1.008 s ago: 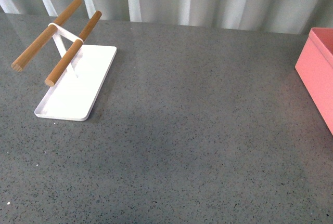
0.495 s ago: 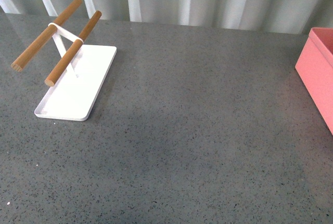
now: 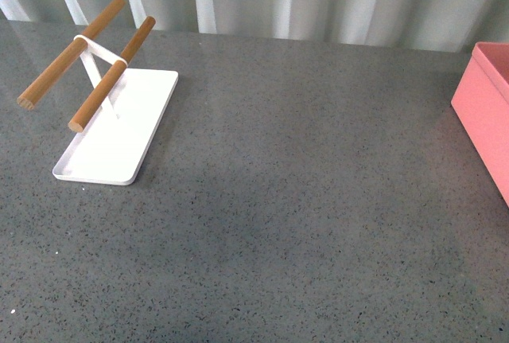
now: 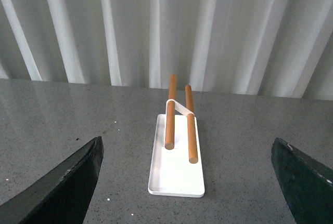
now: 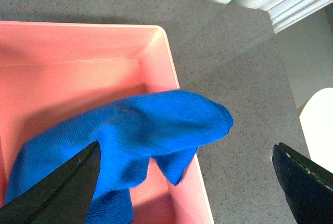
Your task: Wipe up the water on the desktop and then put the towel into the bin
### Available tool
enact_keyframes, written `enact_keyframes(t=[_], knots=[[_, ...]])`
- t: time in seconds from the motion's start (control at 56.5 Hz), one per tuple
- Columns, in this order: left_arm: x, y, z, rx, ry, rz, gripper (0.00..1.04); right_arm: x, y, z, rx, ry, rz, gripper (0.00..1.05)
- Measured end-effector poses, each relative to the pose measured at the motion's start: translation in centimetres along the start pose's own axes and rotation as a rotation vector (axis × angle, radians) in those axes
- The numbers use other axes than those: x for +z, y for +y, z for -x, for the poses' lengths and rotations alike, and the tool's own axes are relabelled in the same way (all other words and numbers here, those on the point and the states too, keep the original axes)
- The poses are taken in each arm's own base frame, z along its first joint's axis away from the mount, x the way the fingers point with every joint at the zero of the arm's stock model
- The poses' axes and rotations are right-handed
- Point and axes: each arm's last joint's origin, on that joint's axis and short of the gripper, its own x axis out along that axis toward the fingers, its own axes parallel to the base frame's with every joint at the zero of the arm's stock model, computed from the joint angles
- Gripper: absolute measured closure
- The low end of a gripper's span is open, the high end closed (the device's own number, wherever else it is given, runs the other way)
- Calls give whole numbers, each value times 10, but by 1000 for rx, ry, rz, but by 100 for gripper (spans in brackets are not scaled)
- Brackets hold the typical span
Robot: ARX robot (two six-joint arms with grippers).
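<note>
Toward the desktop's [image 3: 302, 200] far left corner, a white tray [image 3: 119, 132] is carrying two wooden bars [image 3: 83, 64] on a raised stand. The left gripper [image 4: 187, 182] is hanging above the desktop facing that tray, its fingers spread wide with nothing between them. No water is showing on the grey stone in any view, so the wiping part is probably done.

At the desktop's right edge the bin [image 3: 485, 112] is standing. In the right wrist view the towel [image 5: 130, 135] is draping into it, most of the cloth inside and one fold lying over the bin's rim. The right gripper [image 5: 184, 182] is hovering over it with its fingers parted and holding nothing.

The towel is looking soft, light and floppy; it will likely sag and bunch wherever it is pinched. The fold on the rim is the likeliest place to take hold if it needs tucking in.
</note>
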Motion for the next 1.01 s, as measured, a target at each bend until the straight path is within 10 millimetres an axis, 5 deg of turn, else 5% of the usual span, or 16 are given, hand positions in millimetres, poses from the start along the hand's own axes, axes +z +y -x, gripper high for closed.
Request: enact_keyframes(t=[0.477, 0.566, 0.654, 0.867, 1.008], knots=[[0, 0, 0, 0, 0, 0, 7, -1, 0, -1, 29, -35, -30, 8], [0, 0, 0, 4, 0, 0, 7, -20, 12, 1, 354, -493, -237, 27], [0, 0, 0, 0, 0, 0, 7, -52, 28, 29, 465, -751, -279, 49], [0, 0, 0, 0, 0, 0, 7, -113, 48, 67, 471, -782, -305, 100], [0, 0, 0, 0, 0, 0, 7, -133, 52, 80, 469, -786, -309, 101]])
